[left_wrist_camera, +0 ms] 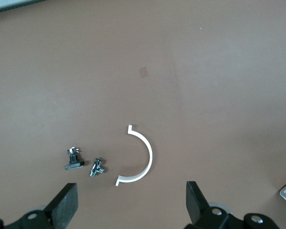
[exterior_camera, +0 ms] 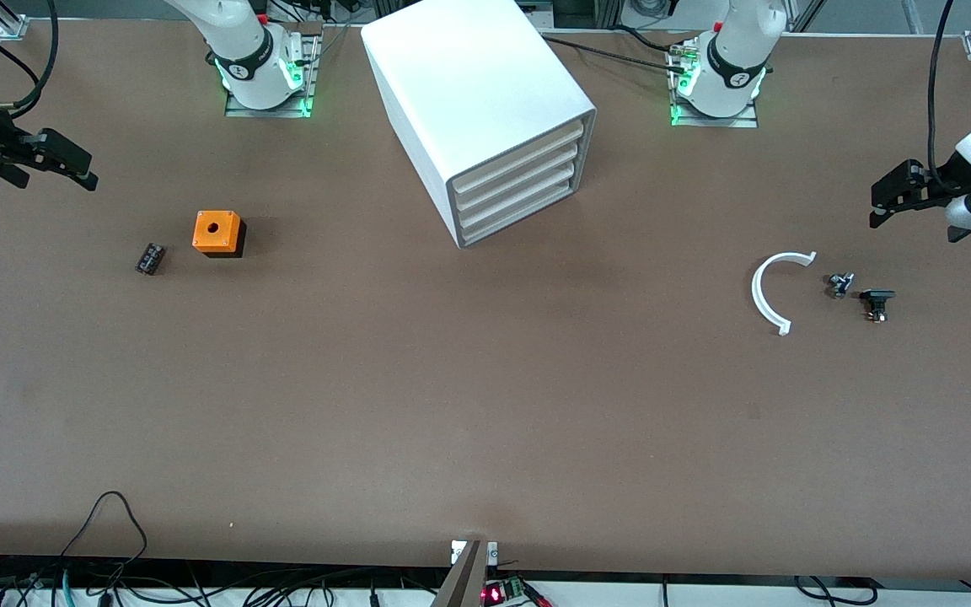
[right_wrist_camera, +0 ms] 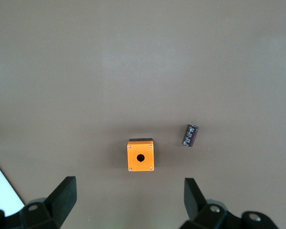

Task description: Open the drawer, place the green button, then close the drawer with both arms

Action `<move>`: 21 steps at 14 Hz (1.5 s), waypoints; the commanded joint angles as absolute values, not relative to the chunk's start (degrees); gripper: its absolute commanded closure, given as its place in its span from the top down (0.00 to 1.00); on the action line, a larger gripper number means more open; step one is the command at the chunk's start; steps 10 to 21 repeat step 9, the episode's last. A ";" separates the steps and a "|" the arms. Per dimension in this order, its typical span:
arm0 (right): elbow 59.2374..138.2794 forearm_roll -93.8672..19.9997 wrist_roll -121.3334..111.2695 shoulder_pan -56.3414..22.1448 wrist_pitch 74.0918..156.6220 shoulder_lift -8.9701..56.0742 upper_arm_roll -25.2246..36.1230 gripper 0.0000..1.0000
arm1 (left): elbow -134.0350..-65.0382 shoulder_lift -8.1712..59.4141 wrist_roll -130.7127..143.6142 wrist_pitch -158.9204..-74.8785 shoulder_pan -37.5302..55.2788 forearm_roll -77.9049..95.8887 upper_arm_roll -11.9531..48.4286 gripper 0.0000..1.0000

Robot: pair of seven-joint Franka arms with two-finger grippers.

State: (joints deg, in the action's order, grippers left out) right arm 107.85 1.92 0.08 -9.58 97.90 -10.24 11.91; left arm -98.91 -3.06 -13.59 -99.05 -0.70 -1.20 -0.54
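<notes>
- Presently the white cabinet point(exterior_camera: 485, 110) stands on the brown counter point(exterior_camera: 485, 405) between the two arm bases, turned at an angle, with all four of its trays pushed in.
- The drawer point(exterior_camera: 519, 205), one of the lower trays, is shut flush with the others.
- The button point(exterior_camera: 877, 302) lies on the counter toward the left arm's end, showing as a small dark part with a flat cap; its colour cannot be made out.
- Just beside the button, a small metallic part point(exterior_camera: 839, 284) lies between it and a white half-ring point(exterior_camera: 772, 291).
- The left pincer point(exterior_camera: 894, 198) hangs in the air over the counter at the left arm's end, fingers spread wide and holding nothing; in the left wrist view the button point(left_wrist_camera: 74, 160), the metallic part point(left_wrist_camera: 97, 167) and the half-ring point(left_wrist_camera: 140, 155) lie below the spread fingers point(left_wrist_camera: 66, 202).
- The right pincer point(exterior_camera: 60, 160) hangs over the counter at the right arm's end, likewise spread and empty.
- An orange box point(exterior_camera: 217, 233) with a round hole on top sits toward the right arm's end, with a small black cylinder point(exterior_camera: 150, 258) near it, slightly nearer the front camera.
- The right wrist view shows the orange box point(right_wrist_camera: 140, 155) and the cylinder point(right_wrist_camera: 190, 135) apart from each other.
</notes>
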 commanded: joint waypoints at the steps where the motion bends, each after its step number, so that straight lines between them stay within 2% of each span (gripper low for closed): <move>1: 107.14 1.85 -0.62 -9.23 97.03 -10.20 11.87 1.00 | -96.50 -1.85 -14.41 -96.59 -0.53 -1.67 -0.61 1.00; 21: 106.79 1.85 -0.62 -9.32 97.03 -10.37 11.60 1.00 | -96.33 -1.93 -10.90 -95.18 -0.62 -1.67 0.18 1.00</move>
